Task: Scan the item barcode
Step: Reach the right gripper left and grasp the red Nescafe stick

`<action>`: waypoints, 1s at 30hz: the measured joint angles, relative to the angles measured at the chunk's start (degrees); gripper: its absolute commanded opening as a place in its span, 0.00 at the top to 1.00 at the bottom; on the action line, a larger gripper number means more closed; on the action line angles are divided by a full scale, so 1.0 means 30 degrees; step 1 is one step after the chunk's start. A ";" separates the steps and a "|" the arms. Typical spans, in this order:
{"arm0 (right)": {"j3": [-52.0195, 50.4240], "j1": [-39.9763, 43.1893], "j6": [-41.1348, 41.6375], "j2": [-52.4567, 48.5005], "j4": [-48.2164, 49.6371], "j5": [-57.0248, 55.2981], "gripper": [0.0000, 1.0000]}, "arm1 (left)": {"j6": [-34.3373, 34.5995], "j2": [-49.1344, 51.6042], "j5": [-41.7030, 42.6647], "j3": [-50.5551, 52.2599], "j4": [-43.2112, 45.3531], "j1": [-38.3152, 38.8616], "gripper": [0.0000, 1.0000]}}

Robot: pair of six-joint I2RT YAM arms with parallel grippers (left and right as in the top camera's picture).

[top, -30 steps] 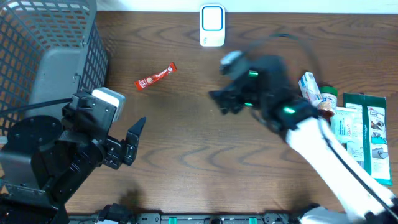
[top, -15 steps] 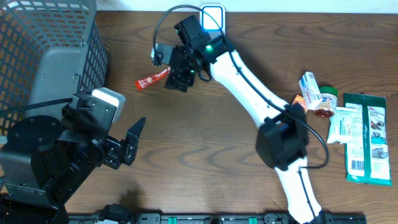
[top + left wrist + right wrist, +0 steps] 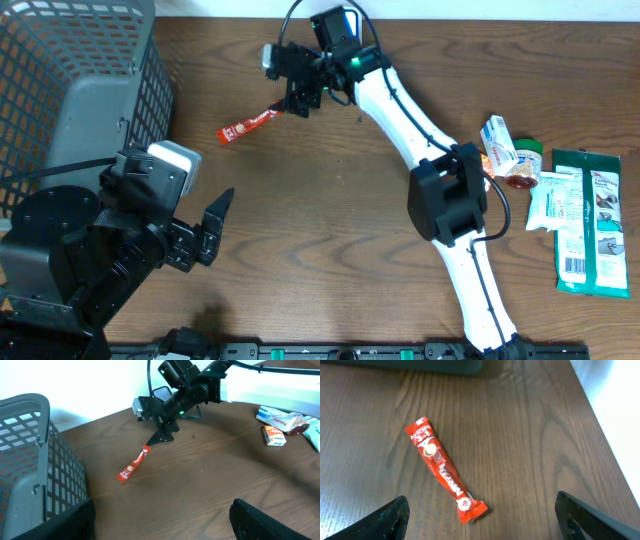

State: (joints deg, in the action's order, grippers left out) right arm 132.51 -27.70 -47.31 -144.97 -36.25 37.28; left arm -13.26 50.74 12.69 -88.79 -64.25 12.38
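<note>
**End effector.** The right gripper [image 3: 297, 100] hangs just above the table with its jaws spread wide and nothing between them. The left gripper [image 3: 212, 228] also stands spread and empty, parked high by the near corner of the basket [image 3: 100, 60].

**Item location.** The red sachet [image 3: 250, 123] lies flat on the bare table [image 3: 330, 250], to the right of the basket and clear of its wall, printed face up.

**Governing relation.**
- The sachet lies between the basket and the right gripper. One end sits just beside that gripper's fingertips. The rest runs away from them toward the basket.
- In the overhead view the long axis is diagonal. The basket-side end lies nearer the robot and the gripper-side end lies farther away.
- In the right wrist view the crimped end falls close to the midline between the fingers. The body slants off to one side, so the axis is not squared to the jaws.
- The right arm is much the nearer. The left gripper is well apart from the sachet.

**Judgement.** A pick by the right arm probably needs a short shift toward the basket and a wrist turn to close across the narrow width. The print is too small to show where the barcode sits.
</note>
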 measured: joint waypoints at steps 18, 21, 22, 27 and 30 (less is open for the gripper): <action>0.0197 -0.1166 0.1756 -0.3738 0.4291 0.0000 0.40 | -0.0007 0.0000 0.0000 0.0000 0.0007 0.0000 0.14; 0.0204 -0.1166 0.1916 -0.3745 0.4189 -0.0648 0.41 | -0.0007 0.0000 0.0007 0.0000 0.0000 0.0000 0.14; 0.0204 -0.1166 0.1960 -0.3745 0.4000 -0.0889 0.41 | -0.0007 0.0000 0.0000 0.0000 0.0000 0.0000 0.14; 0.0204 -0.1166 0.1960 -0.3752 0.3410 -0.1443 0.46 | -0.0007 0.0000 0.0000 0.0000 0.0000 0.0000 0.14; 0.0204 -0.1166 0.2062 -0.3752 0.3315 -0.1515 0.62 | -0.0007 0.0000 0.0000 0.0000 0.0000 0.0000 0.14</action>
State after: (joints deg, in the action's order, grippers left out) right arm 133.12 -31.20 -41.12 -156.22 -26.30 32.73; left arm -13.28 50.74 12.69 -88.79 -64.25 12.38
